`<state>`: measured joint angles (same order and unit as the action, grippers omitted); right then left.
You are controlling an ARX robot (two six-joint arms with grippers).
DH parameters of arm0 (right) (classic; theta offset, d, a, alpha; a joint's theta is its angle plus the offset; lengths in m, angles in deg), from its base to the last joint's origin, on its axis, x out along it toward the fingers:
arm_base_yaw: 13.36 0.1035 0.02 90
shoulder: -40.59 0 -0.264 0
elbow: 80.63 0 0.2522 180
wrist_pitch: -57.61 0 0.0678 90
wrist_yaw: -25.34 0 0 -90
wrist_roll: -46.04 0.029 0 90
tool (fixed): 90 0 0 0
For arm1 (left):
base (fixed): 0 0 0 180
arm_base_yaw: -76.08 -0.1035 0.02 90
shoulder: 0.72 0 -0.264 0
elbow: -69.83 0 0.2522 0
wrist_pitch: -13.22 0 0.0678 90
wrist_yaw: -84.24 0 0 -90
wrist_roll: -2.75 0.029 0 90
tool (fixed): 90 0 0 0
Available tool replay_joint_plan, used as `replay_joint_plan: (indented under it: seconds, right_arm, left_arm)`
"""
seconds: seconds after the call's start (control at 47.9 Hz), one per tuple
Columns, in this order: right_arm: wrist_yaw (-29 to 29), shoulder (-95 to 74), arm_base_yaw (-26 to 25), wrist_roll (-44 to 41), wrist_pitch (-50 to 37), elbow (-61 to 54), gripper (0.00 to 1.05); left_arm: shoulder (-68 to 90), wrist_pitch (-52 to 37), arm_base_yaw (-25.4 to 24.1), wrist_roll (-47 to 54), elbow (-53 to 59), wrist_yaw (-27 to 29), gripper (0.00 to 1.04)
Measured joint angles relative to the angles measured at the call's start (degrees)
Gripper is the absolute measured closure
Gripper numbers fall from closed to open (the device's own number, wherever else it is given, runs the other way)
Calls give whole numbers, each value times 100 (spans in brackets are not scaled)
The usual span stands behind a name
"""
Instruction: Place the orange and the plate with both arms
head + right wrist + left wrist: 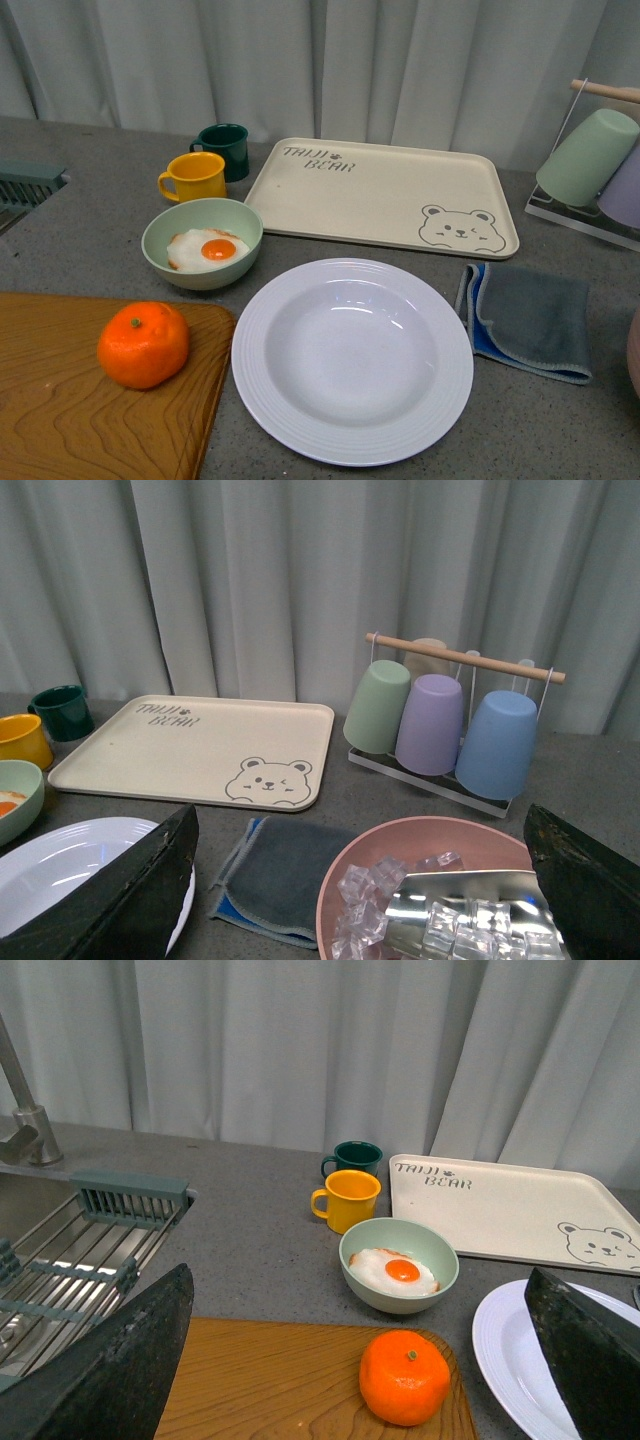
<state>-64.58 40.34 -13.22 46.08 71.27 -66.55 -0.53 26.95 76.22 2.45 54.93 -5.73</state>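
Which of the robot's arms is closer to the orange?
Left. The left pincer frames the orange close ahead on the wooden board. The right pincer sits by the pink bowl of ice, beyond the plate.

The orange [143, 344] sits on a wooden board [60, 420] at the near left. The white plate [255, 390] lies just beside the board on the grey counter [90, 250]. Behind it are a green bowl [200, 275] holding a fried egg [208, 250], and a cream bear tray [380, 200]
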Motion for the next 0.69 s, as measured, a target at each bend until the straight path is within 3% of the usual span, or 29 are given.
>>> replay_joint_plan:
  seconds: [0.69]
  right_arm:
    - [0,0,0,0,0,0,9]
  left_arm:
    - [0,0,0,0,0,0,7]
